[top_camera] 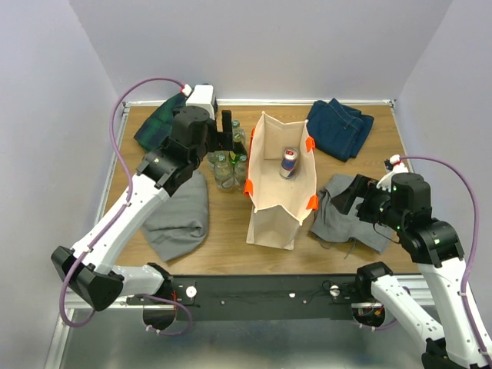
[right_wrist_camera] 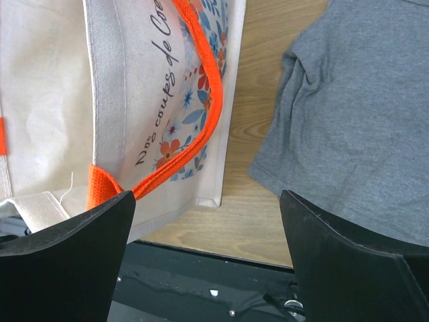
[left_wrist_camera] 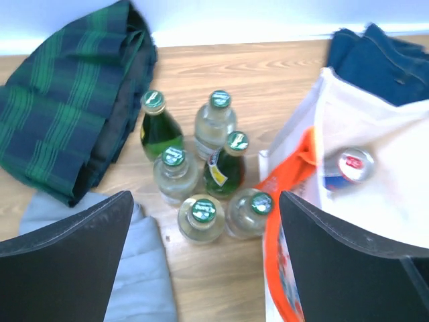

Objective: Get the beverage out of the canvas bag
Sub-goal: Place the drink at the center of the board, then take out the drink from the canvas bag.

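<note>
Print on canvas bag reads "Nos coups de Coe…"; beverage can inside, label illegible. Spread, empty: left gripper, right gripper.

Robot lab cell: wooden desk walled by plain white panels, left arm and right arm bolted to a black rail.

Top view overlooks the whole worktop. Left wrist looks down from left of the canvas bag, right wrist close on its right; all share it.
</note>
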